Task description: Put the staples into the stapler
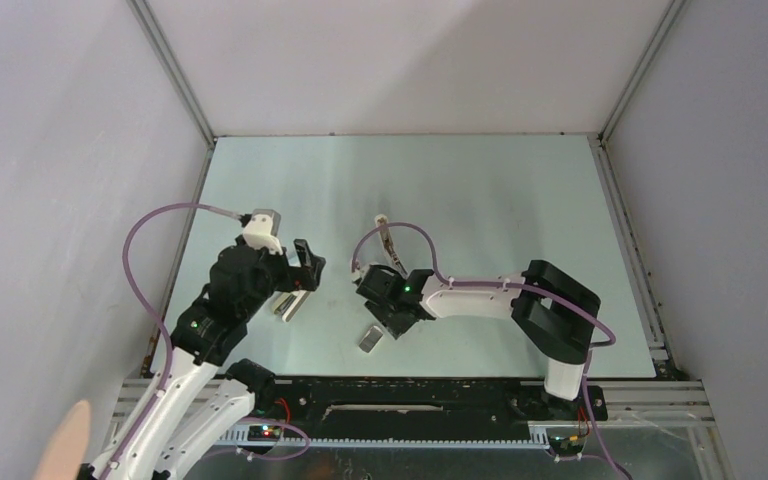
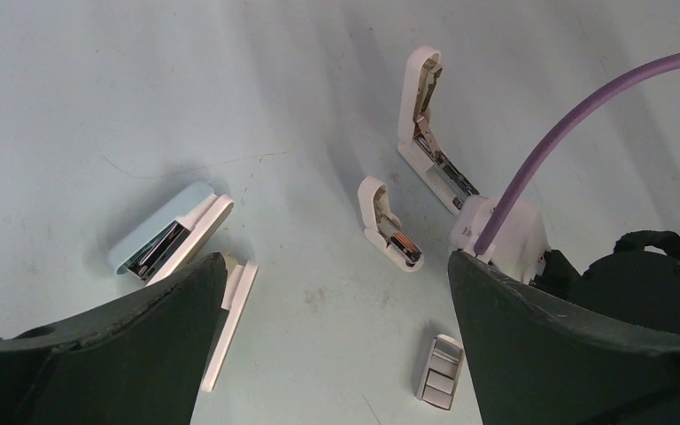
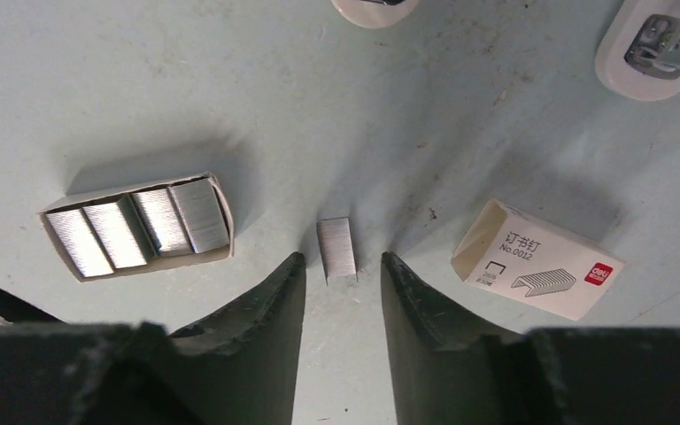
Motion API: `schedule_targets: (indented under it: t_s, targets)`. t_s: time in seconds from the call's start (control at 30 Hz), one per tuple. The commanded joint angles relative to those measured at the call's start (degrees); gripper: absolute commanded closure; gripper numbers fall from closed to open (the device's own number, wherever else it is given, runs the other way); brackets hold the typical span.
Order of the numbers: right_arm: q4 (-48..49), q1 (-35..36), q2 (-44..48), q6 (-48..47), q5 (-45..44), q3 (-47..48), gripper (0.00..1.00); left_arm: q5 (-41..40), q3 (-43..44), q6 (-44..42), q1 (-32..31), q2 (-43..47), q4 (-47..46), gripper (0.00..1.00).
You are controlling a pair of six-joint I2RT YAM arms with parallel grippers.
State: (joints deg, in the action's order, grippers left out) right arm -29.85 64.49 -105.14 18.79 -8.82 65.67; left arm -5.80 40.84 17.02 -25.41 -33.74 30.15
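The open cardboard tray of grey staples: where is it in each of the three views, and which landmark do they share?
Top external: the open off-white cardboard tray of grey metal staples lies below the picture's centre.
Left wrist: the tray is near the bottom edge, right of centre.
Right wrist: the tray is at the left, halfway down.
Shared landmark: the slim white plastic stapler, higher up than the tray in every view.

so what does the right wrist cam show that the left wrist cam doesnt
Only right wrist: a loose strip of staples between its fingers, and a white staple box with a red mark. Only left wrist: the open stapler seen whole, and a pale blue-topped piece. Both: the table and, it seems, the tray of staple strips.
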Motion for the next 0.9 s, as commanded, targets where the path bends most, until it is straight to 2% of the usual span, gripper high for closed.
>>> schedule_targets:
  t_s: [0.0,0.17,0.4,0.47,0.6,0.87]
  targets:
    - [-0.69,-0.47,-0.92,-0.69,0.64,2.27,0.64,2.7,0.68,0.3,0.36,-1.9,-1.04,0.02]
    - [-0.1,-1.03,-0.42,-0.71,0.88,1.92,0.8,4.62,0.78,1.18,0.15,-3.26,-1.5,0.03]
    - [6.01,-3.94,8.45,1.49,5.05,-4.36,0.83,6.64,-1.03,4.91,-3.52,-2.55,-6.72,0.03]
    - [8.77,-5.87,12.73,2.72,7.34,-7.22,0.84,6.01,-2.08,5.65,-6.55,-2.08,-9.59,0.03]
    - [15.38,-10.59,22.83,5.72,13.65,-13.55,0.84,-0.38,-5.31,4.84,-15.74,-1.43,-17.84,0.04]
    - [27.81,-23.53,41.02,14.11,30.67,-26.39,0.84,-7.31,-13.42,-4.89,-29.59,-2.59,-43.42,0.05]
